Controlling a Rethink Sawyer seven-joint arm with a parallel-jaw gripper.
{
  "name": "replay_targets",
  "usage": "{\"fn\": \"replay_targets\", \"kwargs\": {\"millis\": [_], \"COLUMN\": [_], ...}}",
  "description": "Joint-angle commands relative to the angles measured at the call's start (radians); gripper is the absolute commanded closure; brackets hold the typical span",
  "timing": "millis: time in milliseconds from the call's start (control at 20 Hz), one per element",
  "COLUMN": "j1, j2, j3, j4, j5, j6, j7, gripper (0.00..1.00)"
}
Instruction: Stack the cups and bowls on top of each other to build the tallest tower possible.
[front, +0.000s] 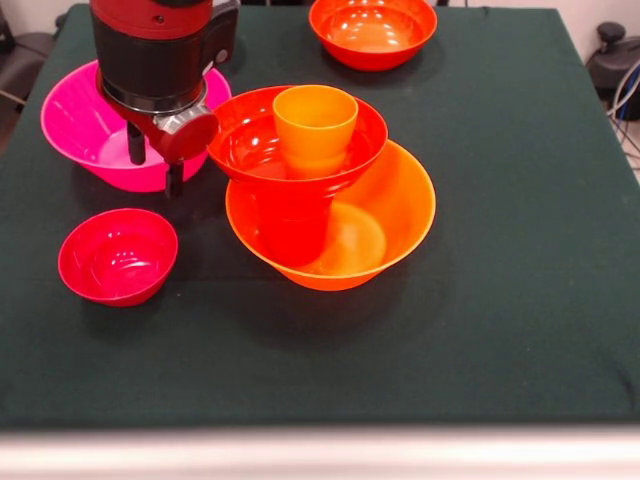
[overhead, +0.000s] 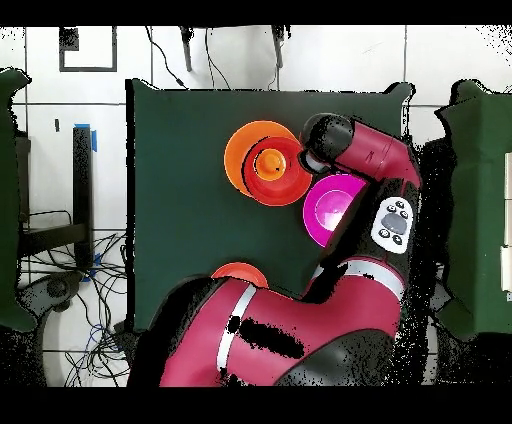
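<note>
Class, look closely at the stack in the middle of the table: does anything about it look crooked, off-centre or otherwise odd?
Yes. In the tower, the red-orange bowl sits off-centre toward the left rim of the wide orange bowl, not centred in it. The orange cup stands upright inside it. Nothing looks spilled or broken.

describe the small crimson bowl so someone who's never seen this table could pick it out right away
Start at the tower in the middle of the green table, then look toward the front view's lower left. The crimson bowl sits there alone, below the pink bowl. It is the smallest, darkest red bowl, and empty.
</note>
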Motion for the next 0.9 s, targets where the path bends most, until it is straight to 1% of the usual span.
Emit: {"fn": "replay_targets", "kwargs": {"millis": [50,200,350,400,900], "j1": [0.004,0.004,0.006,0.007,0.008], "j2": [0.009,0.012,0.012,0.011,0.017], "j3": [0.064,0.062,0.061,0.06,0.054], "j4": [0.129,0.126,0.127,0.13,0.119], "j5": [0.016,0.017,0.021,0.022,0.016], "j6": [-0.078,-0.099,-0.098,-0.101,-0.103], "j7": [0.192,0.19,0.19,0.186,0.177], "gripper": [0.0,0.0,0.0,1.0,1.0]}}
